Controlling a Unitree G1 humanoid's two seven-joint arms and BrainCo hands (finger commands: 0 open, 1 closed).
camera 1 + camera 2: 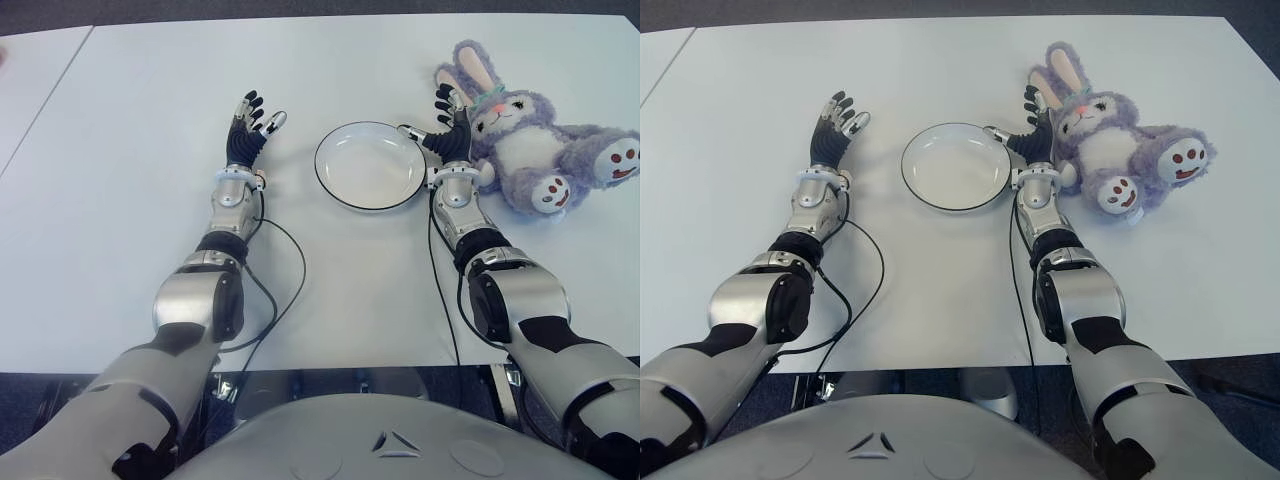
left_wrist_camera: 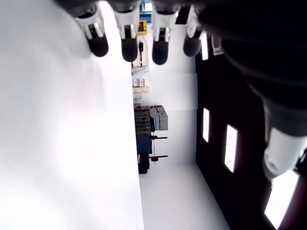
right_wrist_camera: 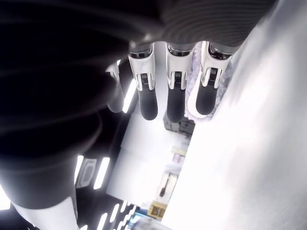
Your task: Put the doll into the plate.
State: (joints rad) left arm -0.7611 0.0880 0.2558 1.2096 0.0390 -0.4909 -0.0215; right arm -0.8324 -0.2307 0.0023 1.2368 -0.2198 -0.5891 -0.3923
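Tabletop [image 1: 330, 290]: white, plain; no writing or labels readable on any item.

Plate [image 1: 370, 165]: round, white, thin dark rim; lies empty toward the far edge of the tabletop, between the two robot hands.

Doll [image 1: 530, 140]: plush rabbit, lilac-grey fur, pink-lined ears, white belly, white soles with dark paw marks. It lies on its back near the far right corner of the tabletop, head toward the plate, feet toward the right edge. Not in the plate; held by neither hand.

Right robot hand [image 1: 447, 125]: palm side turned toward the plate, black fingers [image 3: 175, 98] extended straight and pointing at the far edge, thumb spread over the plate's right rim. It stands in the gap between plate and doll, its back just beside the rabbit's head and arm; contact with the plush cannot be confirmed. Nothing grasped. Forearm stretched straight along the tabletop from the near edge.

Left robot hand [image 1: 250, 128]: to the plate's left, well apart from it, fingers extended and slightly fanned, holding nothing. Forearm likewise outstretched, a black cable [image 1: 285, 290] looping beside it.
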